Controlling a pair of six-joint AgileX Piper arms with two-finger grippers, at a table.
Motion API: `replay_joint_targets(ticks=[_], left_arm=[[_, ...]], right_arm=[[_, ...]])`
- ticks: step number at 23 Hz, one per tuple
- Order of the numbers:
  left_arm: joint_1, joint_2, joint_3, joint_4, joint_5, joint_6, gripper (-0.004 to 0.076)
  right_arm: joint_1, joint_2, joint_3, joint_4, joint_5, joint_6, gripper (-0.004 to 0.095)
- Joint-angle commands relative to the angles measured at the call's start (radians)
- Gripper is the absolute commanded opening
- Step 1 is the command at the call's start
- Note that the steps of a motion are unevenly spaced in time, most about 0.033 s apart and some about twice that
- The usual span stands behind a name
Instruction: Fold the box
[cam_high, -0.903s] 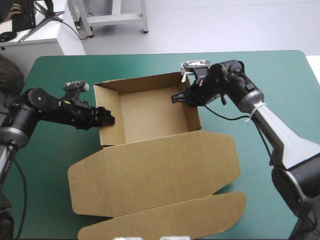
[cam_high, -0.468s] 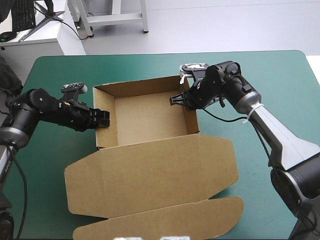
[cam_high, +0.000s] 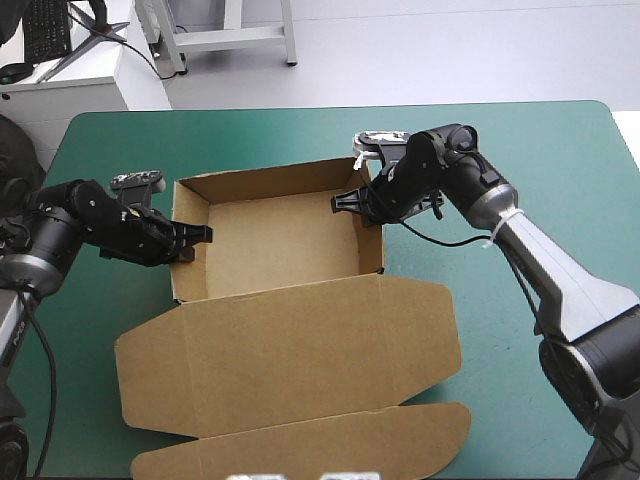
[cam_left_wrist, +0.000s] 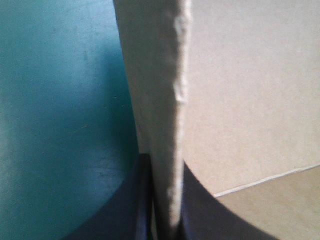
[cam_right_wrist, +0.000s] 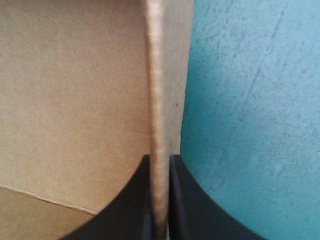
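The box (cam_high: 280, 240) sits mid-counter as an open tray, right between the two sets of jaws. Its lid (cam_high: 290, 350) lies flat on the teal-green counter (cam_high: 520, 150), on the robot's side of both jaws, with a long flap (cam_high: 300, 445) beyond it.

The left jaws are all but closed on the tray's left wall. In the left wrist view the wall's raw edge (cam_left_wrist: 167, 100) runs straight up from between them, with bare counter to the outer side and the tray's inside to the other. The right jaws are pinched the same way on the right wall (cam_right_wrist: 156, 100), the tray floor on their inner side and counter on the outer.

To my eye this is light, stiff board. It should hold its shape along a panel and give only at the scored creases, so it will hinge rather than drape. It looks easy to slide across the cover, which is why a grip on both walls at once seems sensible. A thin edge like this can crush or kink if squeezed hard or twisted.

The top edges of the side walls, about where the jaws are now, look like the best hold for steadying the tray. For the lid, I would take the free edge well away from its crease.
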Motion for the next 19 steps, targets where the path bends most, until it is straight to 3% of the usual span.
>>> replay_joint_targets(ticks=[1, 8, 11, 13, 19], left_arm=[[-0.053, -0.036, -0.025, 0.223, 0.02, -0.057, -0.001], [-0.153, -0.032, -0.025, 0.248, -0.018, -0.123, -0.001], [-0.153, -0.028, -0.055, 0.235, -0.02, -0.148, -0.001], [-0.155, -0.001, -0.122, 0.23, 0.015, -0.148, -0.001], [-0.203, 0.163, -0.365, 0.243, 0.149, -0.149, -0.001]], right_arm=[[-0.006, -0.042, -0.034, -0.024, -0.021, -0.009, -0.0013], [0.035, -0.007, -0.034, -0.043, -0.009, -0.02, -0.0013], [0.035, -0.008, -0.05, -0.136, 0.074, -0.011, -0.0013], [0.035, -0.008, -0.053, -0.206, 0.131, 0.019, -0.0015], [0.012, -0.008, -0.053, -0.217, 0.131, 0.032, -0.0015]])
